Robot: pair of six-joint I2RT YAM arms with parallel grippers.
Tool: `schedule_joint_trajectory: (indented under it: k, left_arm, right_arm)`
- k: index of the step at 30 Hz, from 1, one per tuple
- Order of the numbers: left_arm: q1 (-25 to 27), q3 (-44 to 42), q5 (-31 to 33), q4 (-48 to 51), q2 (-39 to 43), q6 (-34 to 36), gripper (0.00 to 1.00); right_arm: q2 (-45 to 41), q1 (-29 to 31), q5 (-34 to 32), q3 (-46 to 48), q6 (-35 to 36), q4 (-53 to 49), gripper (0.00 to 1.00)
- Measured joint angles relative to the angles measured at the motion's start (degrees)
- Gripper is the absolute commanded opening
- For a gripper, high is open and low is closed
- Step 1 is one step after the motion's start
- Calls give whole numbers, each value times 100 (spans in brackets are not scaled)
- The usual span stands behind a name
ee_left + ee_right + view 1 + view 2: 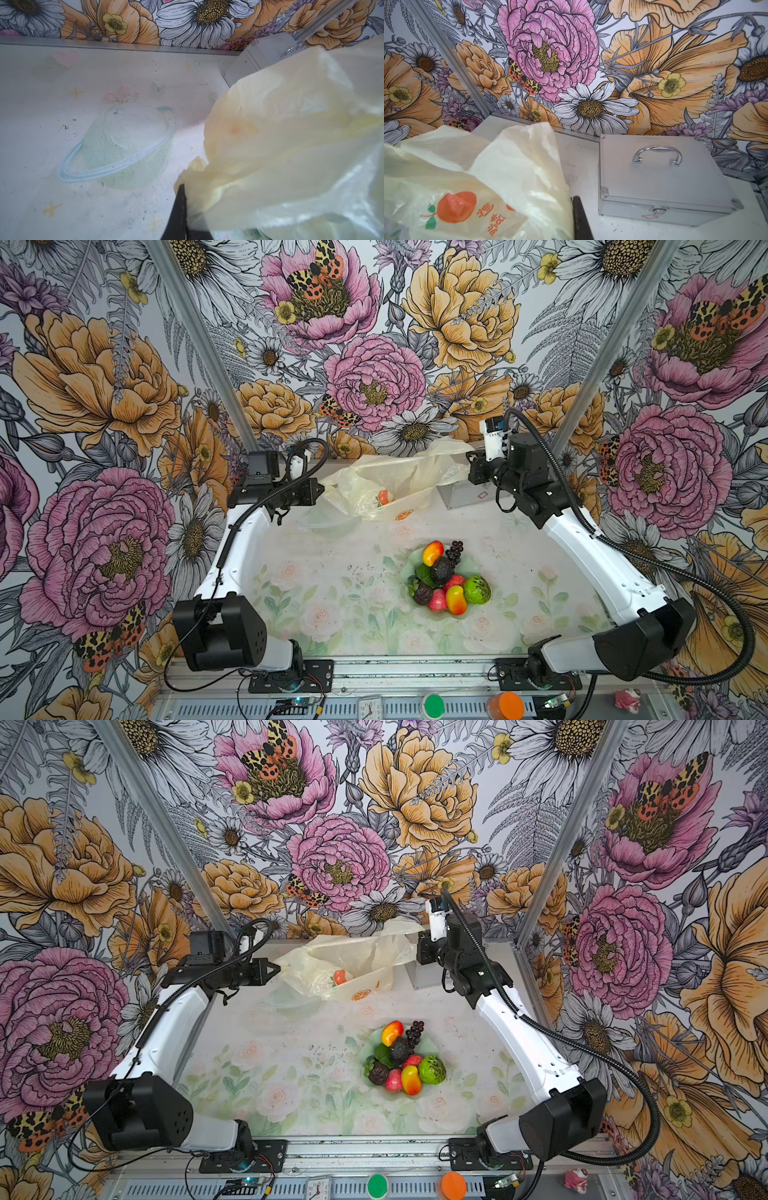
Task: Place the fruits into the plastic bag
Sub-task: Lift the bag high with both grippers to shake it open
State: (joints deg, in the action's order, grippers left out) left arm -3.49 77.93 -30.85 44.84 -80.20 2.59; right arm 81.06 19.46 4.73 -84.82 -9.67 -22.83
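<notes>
The fruits lie heaped in a pale green dish [411, 562] right of the table's middle. Among them are a mango [432, 552], grapes [455, 551], an avocado [441, 570], a bumpy green fruit [477, 590] and a second mango [410, 1080]. The plastic bag [395, 481] [353, 961] is stretched between both grippers at the back, its mouth toward the dish. My left gripper [321, 489] [182, 186] is shut on the bag's left edge [291, 145]. My right gripper [471, 472] [574, 199] is shut on its right edge [467, 176].
A silver metal case [465, 493] [664, 180] with a handle sits at the back right, just beside the right gripper. A printed ringed planet shows on the table below the bag's left side. Green [433, 705] and orange [505, 705] buttons line the front rail.
</notes>
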Motion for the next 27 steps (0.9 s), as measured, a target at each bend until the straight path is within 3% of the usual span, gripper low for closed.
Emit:
schedule_joint_trajectory:
  k: [10,14,17,22,25,27]
  left_arm:
    - [195,-92,-98,688,125,-365,0]
    - [293,616,48,955,-509,-898,0]
    - [378,2159,431,1106,-1467,-1475,0]
    - [970,5626,1373,977,-2872,-2035,0]
    - [1423,7130,1871,852,-3071,-2061,0]
    - [1681,7576,2164,756,-2833,-1934,0]
  right_arm:
    - [348,146,463,-129,-599,-177,0]
    - [772,343,424,-498,-791,-378,0]
    - [1742,420,291,-1895,-831,-555,0]
    - [3276,623,-44,-5204,-356,-553,0]
    - [3547,977,-61,-6806,125,-492,0]
    - [3416,1233,-50,-7281,398,-350,0]
